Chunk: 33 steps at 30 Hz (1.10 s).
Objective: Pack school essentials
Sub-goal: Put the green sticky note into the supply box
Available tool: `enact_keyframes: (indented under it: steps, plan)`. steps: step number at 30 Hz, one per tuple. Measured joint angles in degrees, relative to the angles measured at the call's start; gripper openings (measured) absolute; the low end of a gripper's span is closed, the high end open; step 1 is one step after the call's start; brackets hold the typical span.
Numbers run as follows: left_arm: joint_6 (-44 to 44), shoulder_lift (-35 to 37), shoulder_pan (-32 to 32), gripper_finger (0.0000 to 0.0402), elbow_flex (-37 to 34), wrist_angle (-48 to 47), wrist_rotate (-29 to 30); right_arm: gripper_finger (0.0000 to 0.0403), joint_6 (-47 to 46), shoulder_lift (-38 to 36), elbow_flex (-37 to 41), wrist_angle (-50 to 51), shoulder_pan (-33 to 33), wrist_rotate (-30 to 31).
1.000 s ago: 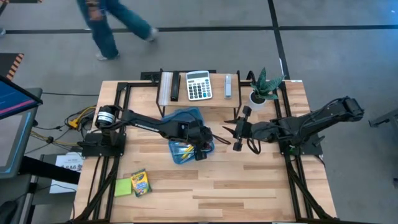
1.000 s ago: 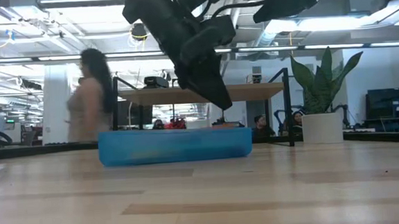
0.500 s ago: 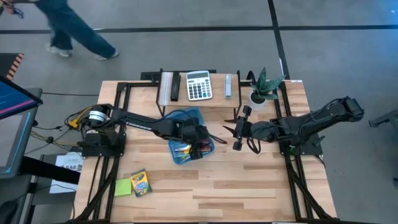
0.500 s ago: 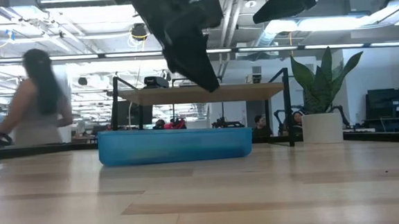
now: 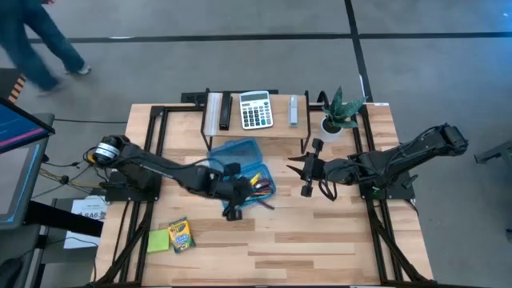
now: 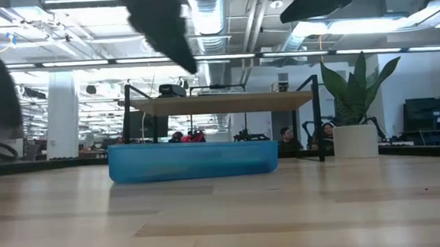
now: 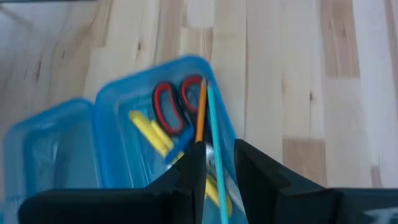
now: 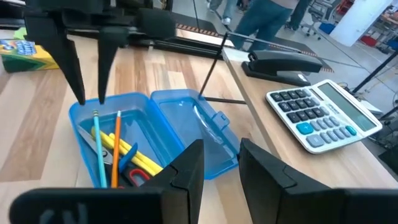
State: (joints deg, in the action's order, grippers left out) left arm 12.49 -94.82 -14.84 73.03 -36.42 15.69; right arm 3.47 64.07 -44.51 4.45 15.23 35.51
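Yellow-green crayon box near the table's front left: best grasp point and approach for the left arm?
Probably a top-down grip across the narrow width of the yellow-green crayon box, at mid-length. It lies flat on the wooden table, tilted, with the lime sticky-note pad right against one long side, so angle the left end effector to match and slip a finger between them.

left gripper (image 5: 233, 212) has pulled back off the blue case (image 5: 244, 176), fingers parted.

One calculator (image 5: 256, 110), one stapler (image 8: 283, 62)
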Motion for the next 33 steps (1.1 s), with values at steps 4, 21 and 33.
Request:
enact_keyframes:
  steps: [4, 21, 33]
  plan:
    - [4.01, 3.39, -3.25, 0.0064, -5.53, -0.33, 1.52, 0.012, -0.04, 0.0, -0.03, -0.46, 0.03, 0.0]
    - [41.03, 15.79, -19.6, 0.006, -21.26, -18.52, -14.87, 0.012, 0.85, 0.0, -0.04, -0.56, 0.02, -0.11]
    - [57.41, 15.78, -30.18, 0.0009, -21.76, -22.07, -22.91, 0.012, 0.91, 0.0, -0.04, -1.84, 0.12, -0.74]
